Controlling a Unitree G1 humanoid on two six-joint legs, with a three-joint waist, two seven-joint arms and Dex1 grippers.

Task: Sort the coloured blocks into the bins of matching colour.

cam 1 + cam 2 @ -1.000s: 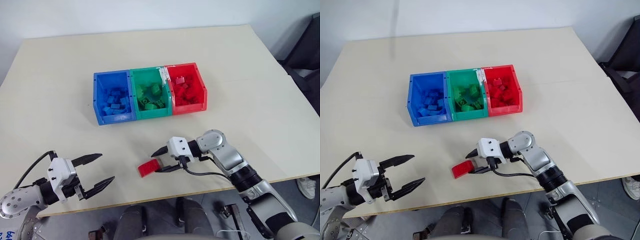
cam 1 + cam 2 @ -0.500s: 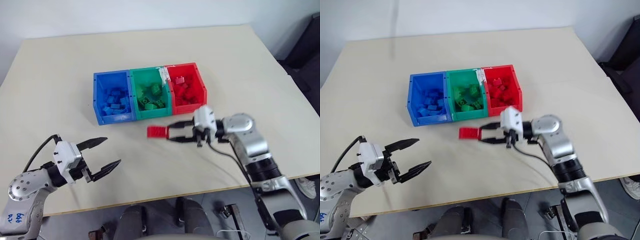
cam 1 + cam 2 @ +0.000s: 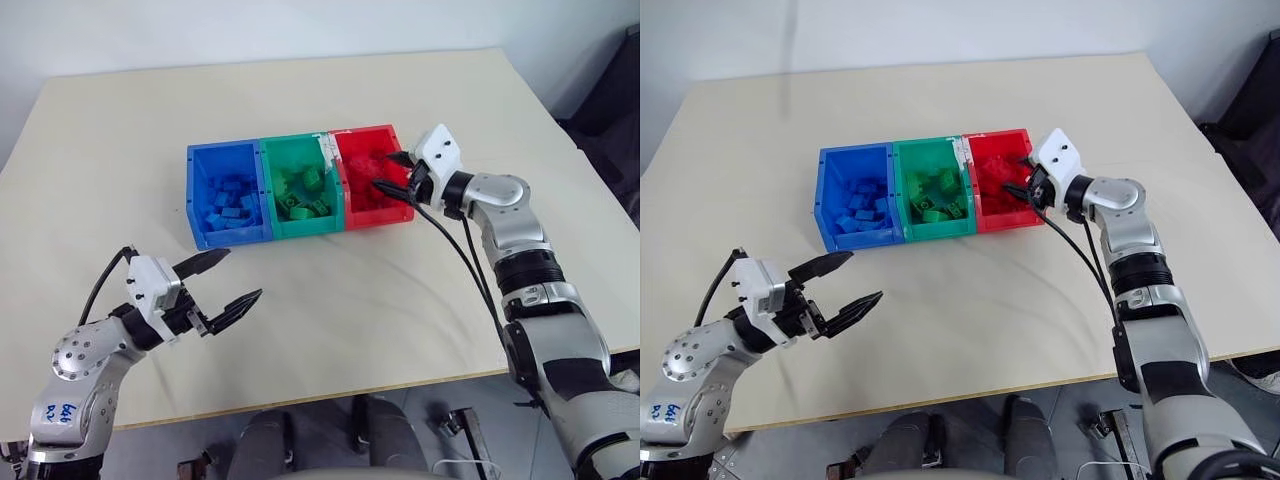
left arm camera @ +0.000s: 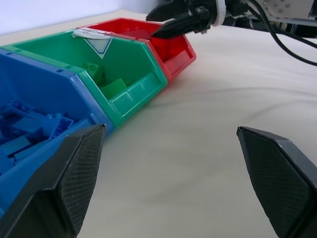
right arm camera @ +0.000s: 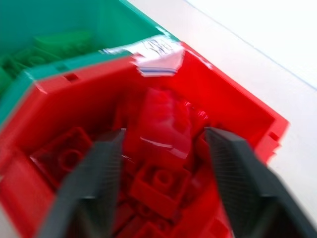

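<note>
release step: the right gripper (image 3: 393, 173), jaws parted, is held over the red bin (image 3: 399, 170); the red brick (image 5: 166, 121) is seen between them, apparently dropping. withdrawal is called for next. the left gripper (image 3: 226, 281) is held wide, empty.

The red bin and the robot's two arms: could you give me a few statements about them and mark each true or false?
1. The right end effector is over the red bin. True.
2. Its fingers are clamped shut. False: they stand apart, a red brick showing between them.
3. The left end effector is open and holds nothing. True.
4. The left end effector is inside the blue bin. False: it is over the table, nearer the robot.
5. The green bin sits between the blue and red ones. True.
</note>
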